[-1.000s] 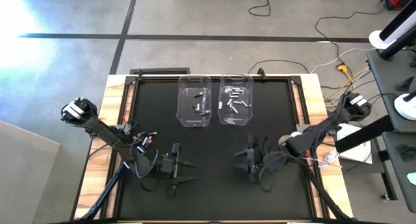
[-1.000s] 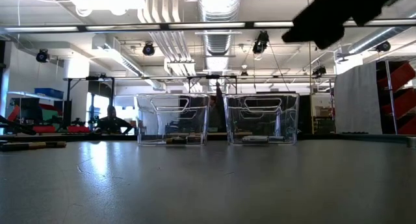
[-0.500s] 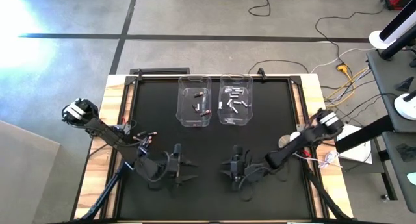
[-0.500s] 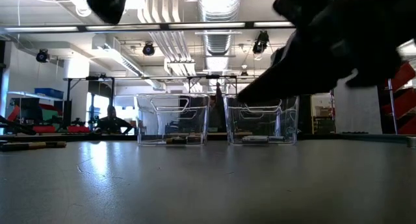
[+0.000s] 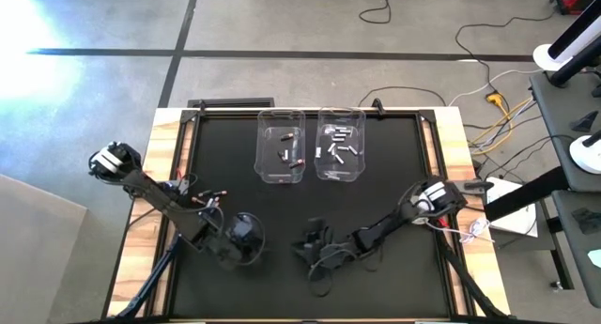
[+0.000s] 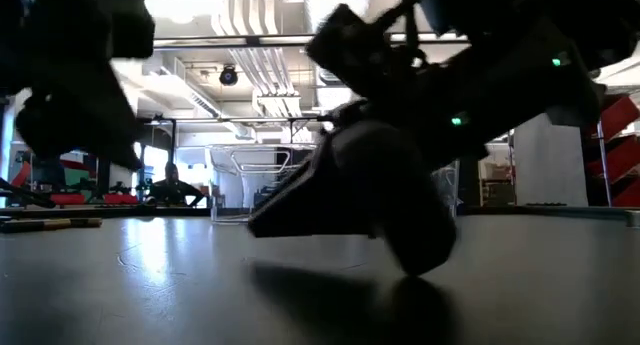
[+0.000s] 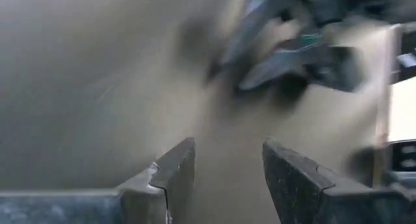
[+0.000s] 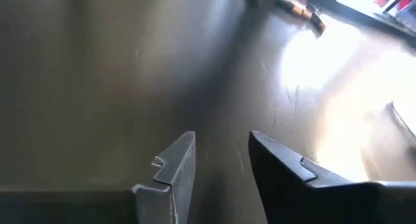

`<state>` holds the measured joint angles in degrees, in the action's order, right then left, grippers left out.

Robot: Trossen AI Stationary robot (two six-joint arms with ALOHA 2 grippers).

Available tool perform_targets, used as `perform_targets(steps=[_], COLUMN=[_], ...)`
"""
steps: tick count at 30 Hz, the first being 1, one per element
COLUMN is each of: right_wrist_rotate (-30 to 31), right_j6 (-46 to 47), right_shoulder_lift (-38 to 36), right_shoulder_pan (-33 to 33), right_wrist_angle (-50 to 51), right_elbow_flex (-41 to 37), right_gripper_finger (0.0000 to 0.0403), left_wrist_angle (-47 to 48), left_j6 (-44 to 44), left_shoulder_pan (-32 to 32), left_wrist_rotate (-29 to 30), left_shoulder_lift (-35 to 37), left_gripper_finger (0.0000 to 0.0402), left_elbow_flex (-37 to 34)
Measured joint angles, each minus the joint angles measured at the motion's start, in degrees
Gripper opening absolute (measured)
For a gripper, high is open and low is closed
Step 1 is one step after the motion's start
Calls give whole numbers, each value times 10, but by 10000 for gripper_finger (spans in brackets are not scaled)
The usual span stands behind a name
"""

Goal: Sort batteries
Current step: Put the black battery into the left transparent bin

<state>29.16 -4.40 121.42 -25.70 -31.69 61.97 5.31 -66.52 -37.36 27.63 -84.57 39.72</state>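
Observation:
Two clear plastic bins stand side by side at the far middle of the black mat. The left bin (image 5: 264, 146) holds a few dark batteries with red marks (image 5: 286, 156); the right bin (image 5: 322, 136) holds several silvery batteries (image 5: 341, 146). The batteries lie on the bin floors. My left gripper (image 5: 252, 241) (image 7: 227, 169) is open, low over the near middle of the mat. My right gripper (image 5: 313, 246) (image 8: 221, 159) is open too, a short way to its right, and it fills the low view (image 6: 370, 190). Both are empty and well nearer than the bins.
The left wrist view shows my right gripper (image 7: 292, 52) blurred ahead. Wooden table borders (image 5: 161, 155) flank the mat; cables and a white sheet (image 5: 507, 216) lie past the right edge. A person (image 6: 175, 188) sits far behind the table. Bare mat lies between grippers and bins.
My right gripper has moved a little to the left and come down close to the mat, its arm stretching out low. My left gripper has dropped lower at the near middle and turned. The bins and batteries have stayed put.

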Motion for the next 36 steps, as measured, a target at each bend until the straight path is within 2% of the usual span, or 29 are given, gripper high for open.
perform_targets(steps=[2,7,14,19,26,30,36], right_wrist_rotate=[1,4,6,7,8,9,29], right_j6=[-3,10,53,60,58,58,82], right_shoulder_lift=[11,0,-10,-11,-13,-20,-28], right_shoulder_pan=[2,2,2,2,2,2,5], right_wrist_angle=[4,90,108,107,106,110,104], right_elbow_flex=[18,42,25,16,20,23,23], right_gripper_finger=[144,159,160,147,135,136,144], left_wrist_angle=[53,214,421,487,554,559,570], left_j6=[-42,-140,-157,-62,138,256,357], left_shoulder_pan=[1,7,50,120,212,243,287], left_wrist_rotate=[-20,-63,-67,-107,-131,-177,-182], left_shoulder_lift=[7,43,116,167,192,192,204], left_gripper_finger=[159,159,159,159,159,159,159], left_elbow_flex=[0,0,0,0,0,0,0])
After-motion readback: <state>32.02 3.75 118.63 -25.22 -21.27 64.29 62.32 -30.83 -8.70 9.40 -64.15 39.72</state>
